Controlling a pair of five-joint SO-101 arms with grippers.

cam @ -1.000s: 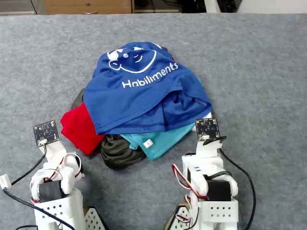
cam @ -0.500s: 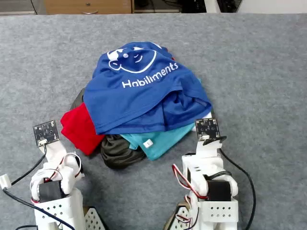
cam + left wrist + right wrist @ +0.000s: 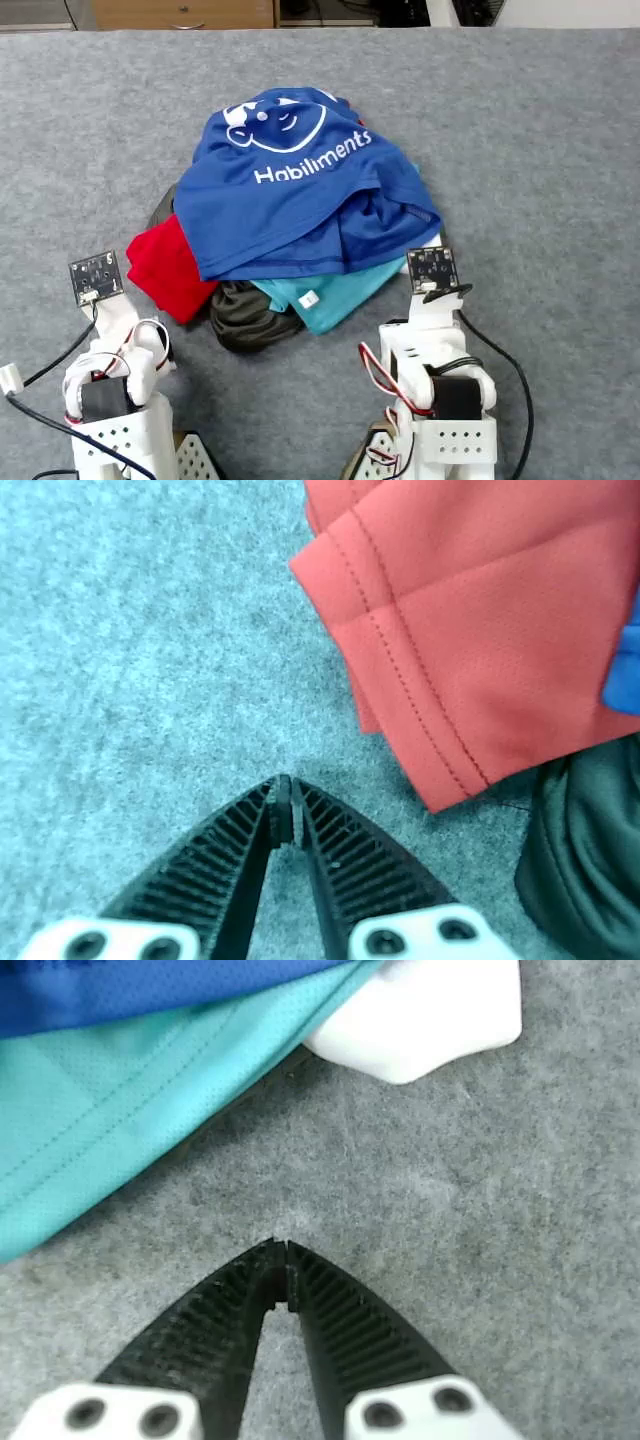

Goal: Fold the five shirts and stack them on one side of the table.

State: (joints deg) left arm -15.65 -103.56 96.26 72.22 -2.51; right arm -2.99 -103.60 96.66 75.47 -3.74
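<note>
Both closed, empty: left hand (image 3: 284,812) nr red shirt (image 3: 480,630), right hand (image 3: 280,1278) nr white shirt (image 3: 420,1015) & teal shirt (image 3: 120,1110).

The table (image 3: 560,150) was covered in grey, carpet-like felt. Beyond its far edge stood a light wooden drawer unit (image 3: 185,13).

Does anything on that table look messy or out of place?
Yes: nothing is folded. The blue shirt lies crumpled over the red shirt, teal shirt and dark shirt in one untidy heap.
</note>
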